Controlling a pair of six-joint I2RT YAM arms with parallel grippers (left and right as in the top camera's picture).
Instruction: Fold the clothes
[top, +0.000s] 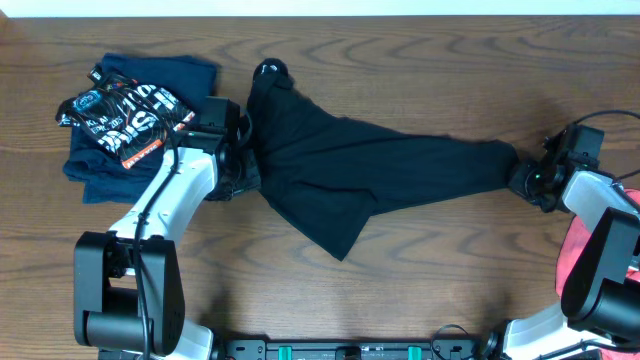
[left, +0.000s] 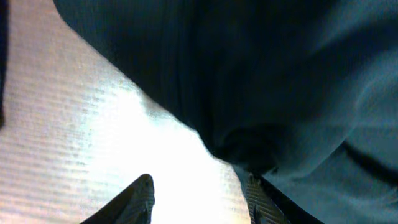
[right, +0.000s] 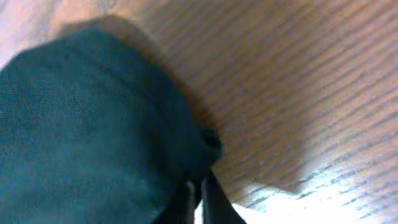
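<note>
The clothes (top: 360, 160), a black garment, lie stretched across the wooden table from the back left to the right, narrowing to a point at the right end. My right gripper (top: 522, 178) sits at that point. In the right wrist view it (right: 199, 196) is shut, with the black cloth (right: 81, 124) bunched at its tips. My left gripper (top: 245, 160) is at the garment's left edge. In the left wrist view it (left: 199, 196) stands open over bare table, and the dark cloth (left: 280, 74) drapes against its right finger (left: 258, 202).
A folded navy garment with a separate black, white-and-orange printed item on top lies at the back left, close to my left arm. A coral-red garment (top: 575, 255) shows at the right edge beside my right arm. The table's far edge (top: 320, 12) runs along the top.
</note>
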